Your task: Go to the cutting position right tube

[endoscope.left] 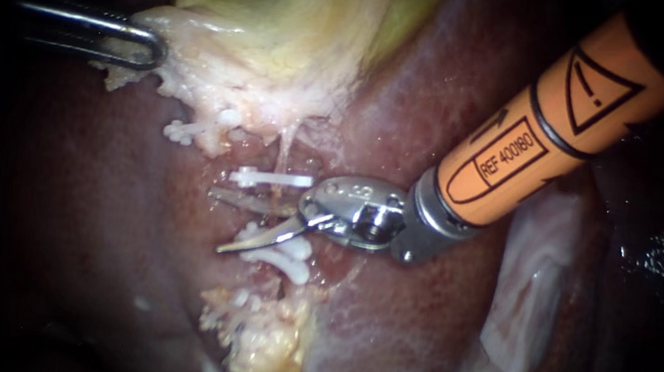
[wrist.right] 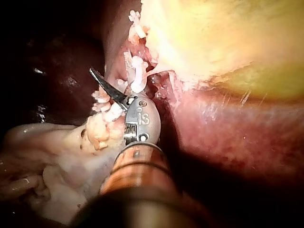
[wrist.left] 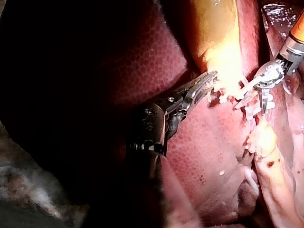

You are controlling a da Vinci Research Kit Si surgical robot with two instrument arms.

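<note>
Dark red, wet liver (endoscope.left: 79,207) fills most of the endoscope view, and its edges go into darkness. At the far side lies the yellow-green gallbladder (endoscope.left: 301,16), with a pale, ragged border. At the near side sits a lump of yellowish fatty tissue (endoscope.left: 268,345), and on the right lies a pale sheet of tissue (endoscope.left: 539,276).

The left instrument (endoscope.left: 144,44) comes in from the left. Its slim metal jaws lie together and pinch the pale border of the gallbladder. Its shaft is cut off by the dark edge.

The right instrument (endoscope.left: 215,219) comes in from the upper right. It has an orange sleeve with black printed marks, then a metal wrist, and it ends in two thin blades. The blades are spread, with a clear gap between them, and they point to the left.

The right tube (endoscope.left: 284,151) shows as a thin pale strand that comes down from the gallbladder. A white clip (endoscope.left: 270,177) crosses it just beyond the blades, and more white clips (endoscope.left: 286,257) lie just on their near side. So the blades are between the clips. The piece of tube at the blades is hard to make out, and I cannot tell if a blade touches it. Another small white clip (endoscope.left: 188,130) sits more to the left, at the gallbladder's border.
</note>
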